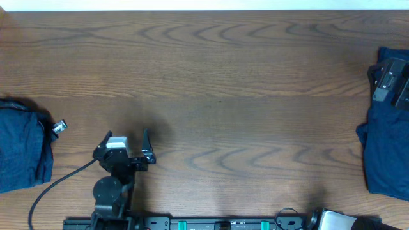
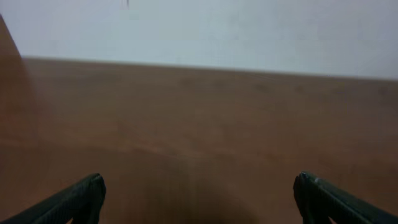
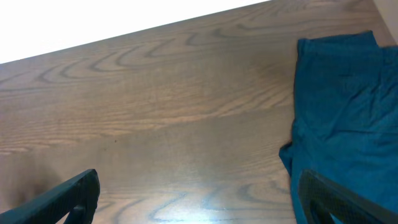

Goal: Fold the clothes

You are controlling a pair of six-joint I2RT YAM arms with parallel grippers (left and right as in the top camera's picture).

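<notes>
Clothes (image 1: 22,150) in dark navy lie bunched at the left edge of the surface (image 1: 223,76), a rumpled heap partly cut off by the frame. Just beside its upper right corner sits a small shiny metal piece (image 1: 59,126), too small to identify; whether it touches the cloth I cannot tell. Right of that, near the front edge, the left arm (image 1: 112,188) points toward the far side, and a black cable (image 1: 48,188) curves from it to the lower left. Its jaws are spread wide with nothing between them. The left wrist view shows both dark fingertips (image 2: 81,196) at the lower corners, with brown wood ahead up to a pale wall. Along the front edge runs a black rail (image 1: 220,224) with green marks; any lettering there is too small to read. Farther right, the right arm (image 1: 339,220) shows as a white and black part at the bottom edge and a gripper at the right edge. Its jaws are also released and hold nothing: in the right wrist view the fingertips (image 3: 74,193) stand far apart over wood grain. A second heap (image 1: 386,147) of navy cloth lies flatter at the right edge, well apart from the left arm. In the right wrist view it fills the right side, ahead of the right-hand fingertip. Above its far end hovers the right gripper, grey and black.
</notes>
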